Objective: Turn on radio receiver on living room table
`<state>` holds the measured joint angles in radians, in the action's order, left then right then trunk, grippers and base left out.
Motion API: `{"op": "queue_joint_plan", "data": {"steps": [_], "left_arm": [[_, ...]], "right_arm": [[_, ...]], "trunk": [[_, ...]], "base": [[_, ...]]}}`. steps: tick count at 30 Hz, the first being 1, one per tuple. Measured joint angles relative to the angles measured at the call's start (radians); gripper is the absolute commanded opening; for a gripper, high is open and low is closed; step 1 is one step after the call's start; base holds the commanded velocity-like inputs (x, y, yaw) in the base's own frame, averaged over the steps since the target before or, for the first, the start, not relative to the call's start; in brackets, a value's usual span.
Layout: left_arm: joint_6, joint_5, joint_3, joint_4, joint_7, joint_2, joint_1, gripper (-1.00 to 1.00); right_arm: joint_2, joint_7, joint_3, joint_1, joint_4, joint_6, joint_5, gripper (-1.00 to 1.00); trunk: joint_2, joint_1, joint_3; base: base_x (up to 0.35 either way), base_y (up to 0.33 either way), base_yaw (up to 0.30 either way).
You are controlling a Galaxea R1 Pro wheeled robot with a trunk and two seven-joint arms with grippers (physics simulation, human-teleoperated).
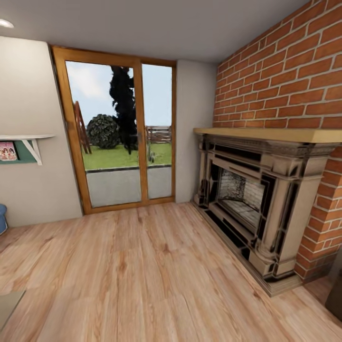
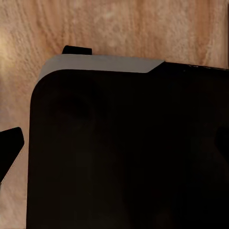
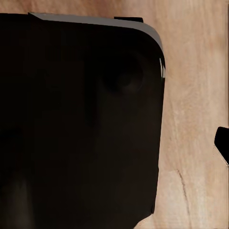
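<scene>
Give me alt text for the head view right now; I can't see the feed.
A room corner with light wood plank floor: a stone-framed fireplace with a wooden mantel stands against a red brick wall on the right. Straight ahead, a wood-framed glass door looks onto a lawn and dark trees. A small white wall shelf hangs at the left edge.

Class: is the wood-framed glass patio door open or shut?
Shut: the wood-framed glass patio door has both panels meeting at the centre post, with no gap showing.
</scene>
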<state>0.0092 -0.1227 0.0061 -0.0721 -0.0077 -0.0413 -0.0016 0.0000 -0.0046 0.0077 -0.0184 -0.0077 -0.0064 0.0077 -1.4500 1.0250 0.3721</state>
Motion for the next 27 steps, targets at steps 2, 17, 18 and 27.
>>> {"op": "queue_joint_plan", "data": {"steps": [2, 17, 18, 27], "left_arm": [[0.0, 0.0, 0.0, 0.0, 0.0, 0.0, 0.0, 1.0], [-0.011, 0.001, 0.0, 0.0, 0.0, -0.001, 0.0, 1.0], [-0.012, 0.001, 0.0, 0.0, 0.0, -0.001, 0.0, 1.0], [-0.012, 0.003, -0.001, 0.0, 0.0, -0.002, 0.0, 1.0]], "right_arm": [[0.0, 0.0, 0.0, 0.0, 0.0, -0.001, 0.0, 1.0], [0.0, 0.0, -0.003, 0.0, 0.0, -0.029, -0.002, 1.0], [0.0, 0.0, -0.003, 0.0, 0.0, -0.029, -0.002, 1.0], [0.0, 0.0, 0.0, 0.0, 0.0, -0.029, -0.002, 1.0]], "trunk": [[0.0, 0.0, 0.0], [0.0, 0.0, 0.0], [0.0, 0.0, 0.0], [0.0, 0.0, 0.0]], "base": [[0.323, 0.0, 0.0], [0.252, 0.0, 0.202], [0.025, 0.0, 0.273], [0.006, 0.0, 0.274]]}}
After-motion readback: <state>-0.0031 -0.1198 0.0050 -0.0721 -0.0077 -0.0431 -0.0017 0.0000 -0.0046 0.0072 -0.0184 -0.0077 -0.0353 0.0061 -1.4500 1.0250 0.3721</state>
